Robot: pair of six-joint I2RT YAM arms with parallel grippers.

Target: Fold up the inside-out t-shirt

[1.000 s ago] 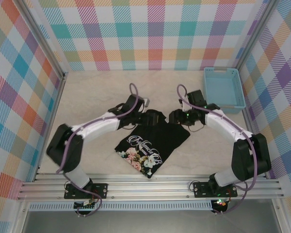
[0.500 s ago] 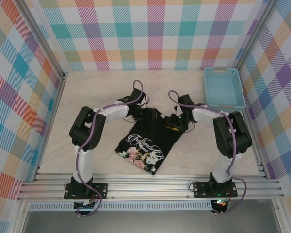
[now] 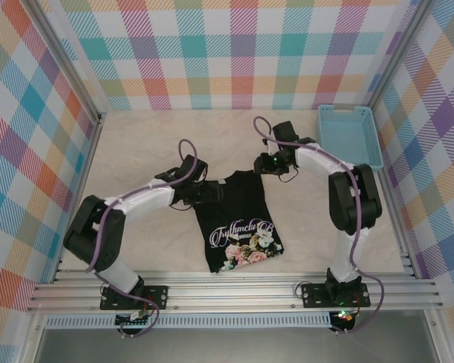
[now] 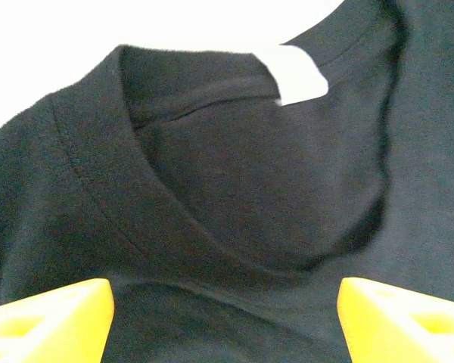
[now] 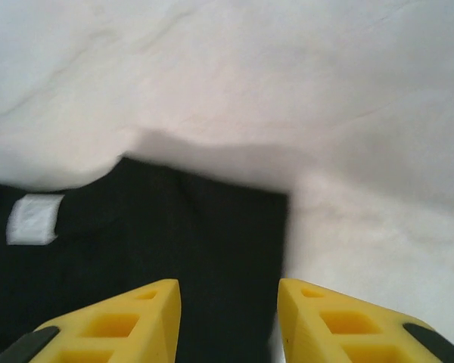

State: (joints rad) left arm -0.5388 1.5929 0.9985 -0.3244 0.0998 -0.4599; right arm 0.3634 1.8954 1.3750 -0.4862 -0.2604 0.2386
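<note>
Two grippers sit at the far end of the black t-shirt. The left gripper is over the shirt's far left shoulder. In its wrist view the left gripper has its yellow fingers spread wide, and nothing is caught between them. The neckline of the black t-shirt curves just beyond them, with a white label inside the collar.

The right gripper is at the shirt's far right corner. In its wrist view the right gripper has its fingers apart with a narrower gap. The black t-shirt lies flat past the tips, its edge against the pale table, and the white label is off to the left.

Seen from above, the shirt lies spread in the middle of the table, collar far and hem near, with a floral print facing up near the hem. A light-blue basket stands well apart in the far right corner.
</note>
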